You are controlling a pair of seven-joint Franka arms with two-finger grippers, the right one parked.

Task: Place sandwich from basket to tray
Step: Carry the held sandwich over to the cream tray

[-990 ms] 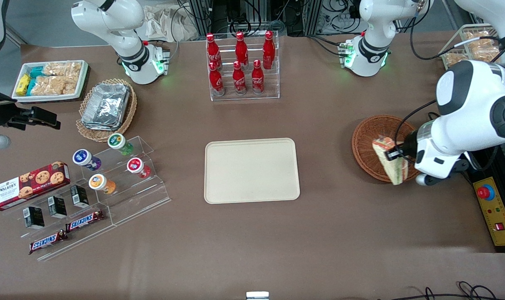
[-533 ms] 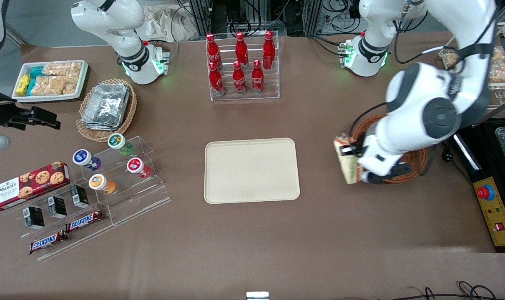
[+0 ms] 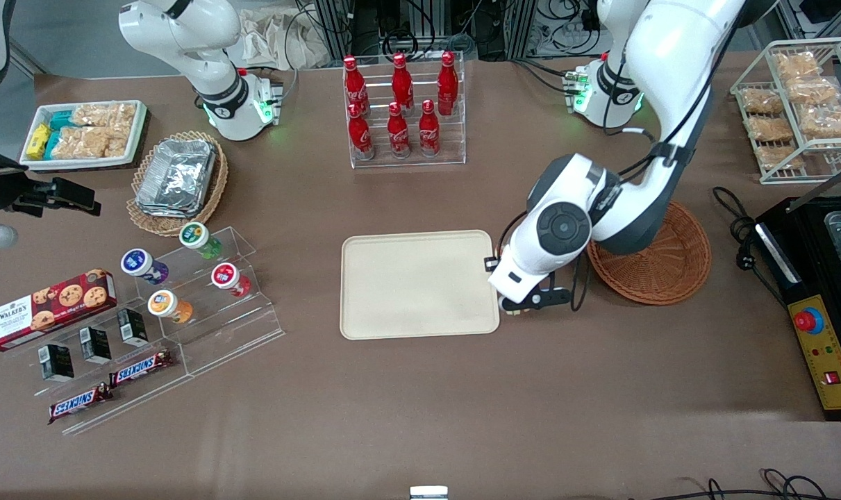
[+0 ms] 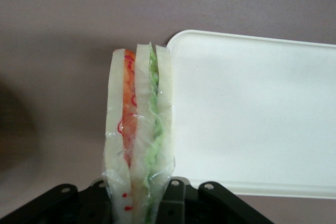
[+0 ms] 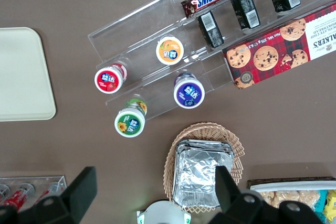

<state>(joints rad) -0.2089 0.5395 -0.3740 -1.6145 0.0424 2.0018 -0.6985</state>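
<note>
The left gripper (image 4: 140, 203) is clamped on the wrapped wedge sandwich (image 4: 139, 129), which hangs upright from it just off the corner rim of the cream tray (image 3: 420, 285), above bare table; the reddish-brown wicker basket (image 3: 670, 264) sits empty beside the arm, toward the working arm's end of the table. Letting go here would likely drop the sandwich onto the rim or the table, since it is not yet over the tray's floor. The cling wrap looks slippery, so a brisk sideways carry could let the wedge slide or twist between the fingers (image 4: 170, 200).
</note>
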